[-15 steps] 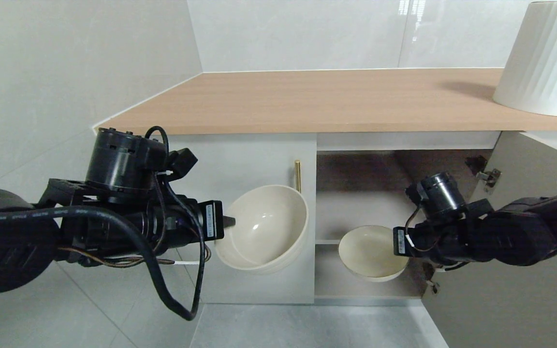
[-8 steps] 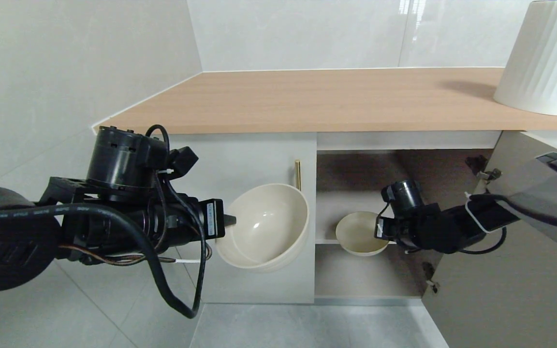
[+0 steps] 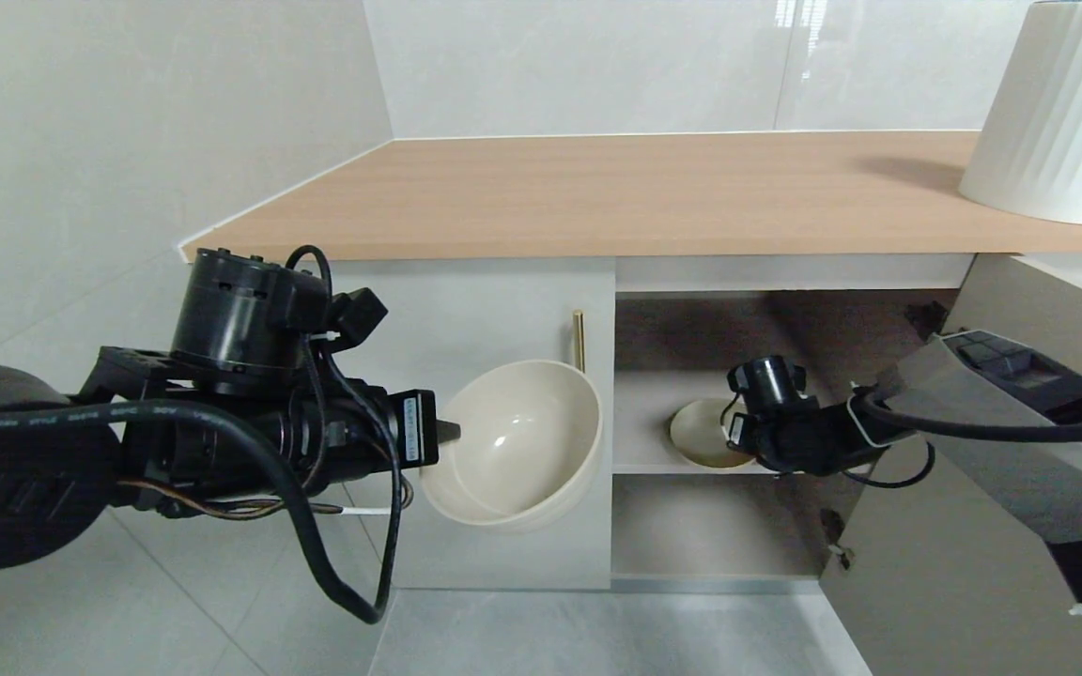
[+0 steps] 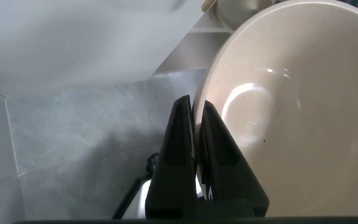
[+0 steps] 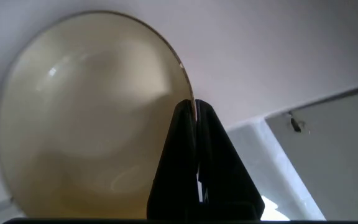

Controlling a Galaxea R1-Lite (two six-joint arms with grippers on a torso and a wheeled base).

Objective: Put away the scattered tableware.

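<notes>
Left gripper (image 3: pixel 450 432) is out in front of the closed door (image 3: pixel 485 310) of the cabinet (image 3: pixel 785 274), fingers pinched nearly together on the rim of the large bowl (image 3: pixel 515 443). One finger is inside the rim and one outside, with only the wall of the bowl between them. I see the same pinch in the left wrist view, where the cream inside of the bowl faces the camera. The large bowl hangs tilted on its side, opening turned toward me and a bit up, in the air below the brass handle (image 3: pixel 578 340) and clear of the floor (image 3: pixel 597 638). It is outside the cabinet, just beside the edge of the open compartment. Right gripper (image 3: pixel 738 439) is reached into that open compartment and is clamped the same way on the rim of the small bowl (image 3: pixel 701 432) - narrow gap, rim between the fingers, plain in the right wrist view. The small bowl sits at the level of the middle shelf (image 3: pixel 640 467), toward its front, opening tilted toward me. I cannot tell whether its base touches the shelf board. The open door (image 3: pixel 954 563) swings out on the right, behind the right arm. Above is the wooden countertop (image 3: pixel 597 197) with a ribbed white container (image 3: pixel 1058 113) at its far right - well apart from both bowls.
</notes>
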